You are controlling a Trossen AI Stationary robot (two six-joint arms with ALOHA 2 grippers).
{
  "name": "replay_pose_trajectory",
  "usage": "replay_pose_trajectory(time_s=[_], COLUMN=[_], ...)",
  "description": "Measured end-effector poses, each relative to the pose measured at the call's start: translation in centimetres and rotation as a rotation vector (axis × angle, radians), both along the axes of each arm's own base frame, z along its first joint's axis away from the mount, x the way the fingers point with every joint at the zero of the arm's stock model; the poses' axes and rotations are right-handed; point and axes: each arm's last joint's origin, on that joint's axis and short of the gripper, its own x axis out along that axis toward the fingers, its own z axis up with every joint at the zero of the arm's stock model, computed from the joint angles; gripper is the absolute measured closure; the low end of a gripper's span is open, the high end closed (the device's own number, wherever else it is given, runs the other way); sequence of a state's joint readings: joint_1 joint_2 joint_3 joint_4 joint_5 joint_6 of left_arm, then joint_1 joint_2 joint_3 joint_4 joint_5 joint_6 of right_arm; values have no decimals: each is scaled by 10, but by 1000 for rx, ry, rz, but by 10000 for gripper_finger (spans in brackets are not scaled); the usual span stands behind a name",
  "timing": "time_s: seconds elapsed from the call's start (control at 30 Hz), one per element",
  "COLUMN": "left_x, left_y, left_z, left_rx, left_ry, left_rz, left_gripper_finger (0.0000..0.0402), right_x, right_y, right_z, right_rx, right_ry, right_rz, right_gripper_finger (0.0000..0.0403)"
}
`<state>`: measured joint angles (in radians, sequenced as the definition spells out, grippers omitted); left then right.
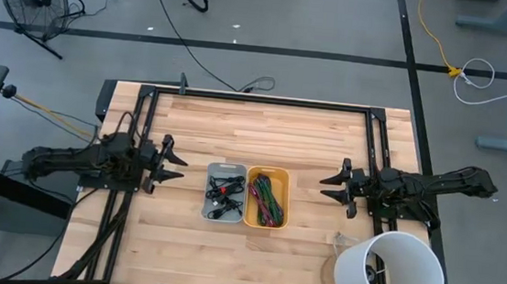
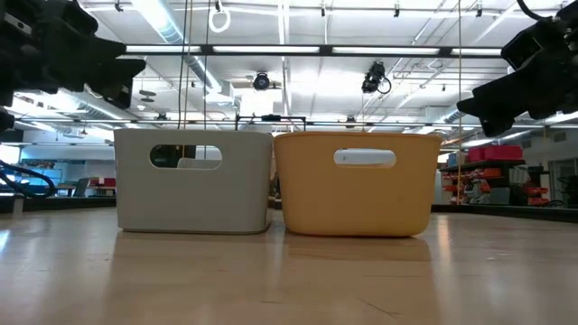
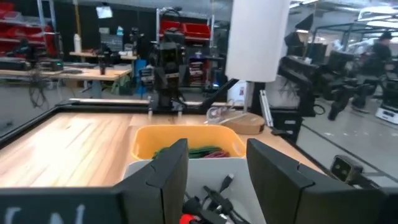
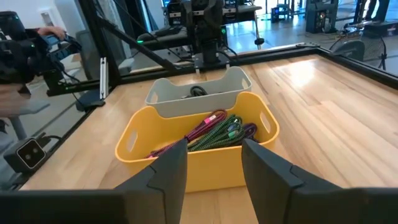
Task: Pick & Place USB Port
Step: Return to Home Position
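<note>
Both jaws sat partly open and empty when I looked: left gripper (image 1: 174,163) left of the gray bin (image 2: 194,199), right gripper (image 1: 330,187) right of the yellow bin (image 2: 357,199). The bins were touching mid-table, with black cables (image 1: 223,195) in the gray and coloured cables (image 4: 217,132) in the yellow.

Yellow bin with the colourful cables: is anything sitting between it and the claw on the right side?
Nothing visible. Only bare wooden table lies between the yellow bin and the right gripper, which hangs open and empty, facing the bin. The white cylinder stands off that line, by the table's corner.
</note>
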<state>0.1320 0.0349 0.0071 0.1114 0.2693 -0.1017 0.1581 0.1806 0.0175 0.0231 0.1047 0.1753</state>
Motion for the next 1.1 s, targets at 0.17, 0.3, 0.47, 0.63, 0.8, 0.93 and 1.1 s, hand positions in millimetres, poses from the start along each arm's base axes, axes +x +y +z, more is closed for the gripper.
replay_pose_trajectory(time_s=[0.17, 0.3, 0.47, 0.63, 0.8, 0.93, 1.1], left_x=[-3, -3, -2, -2, -1, -1, -1], left_y=[4, 4, 9, 8, 1, -7, -6], left_z=[3, 2, -5, -5, -6, -6, -6], left_rx=[5, -20, -104, -18, 64, 58, 44], left_ry=[-34, -22, 44, 50, 53, 52, 57], left_rz=[47, 59, 233, 256, 191, 105, 122], left_gripper_finger=[232, 232, 232, 232, 232, 232, 232], right_x=[0, 0, 0, 0, 0, 0, 0], right_y=[0, 0, 0, 0, 0, 0, 0], right_z=[0, 0, 0, 0, 0, 0, 0], right_rx=[0, 0, 0, 0, -1, -1, -1], right_ry=[0, 0, 1, 0, 1, 1, 1], right_rz=[0, -1, 0, -1, -1, 0, -1], right_gripper_finger=[249, 249, 249, 249, 249, 249, 249])
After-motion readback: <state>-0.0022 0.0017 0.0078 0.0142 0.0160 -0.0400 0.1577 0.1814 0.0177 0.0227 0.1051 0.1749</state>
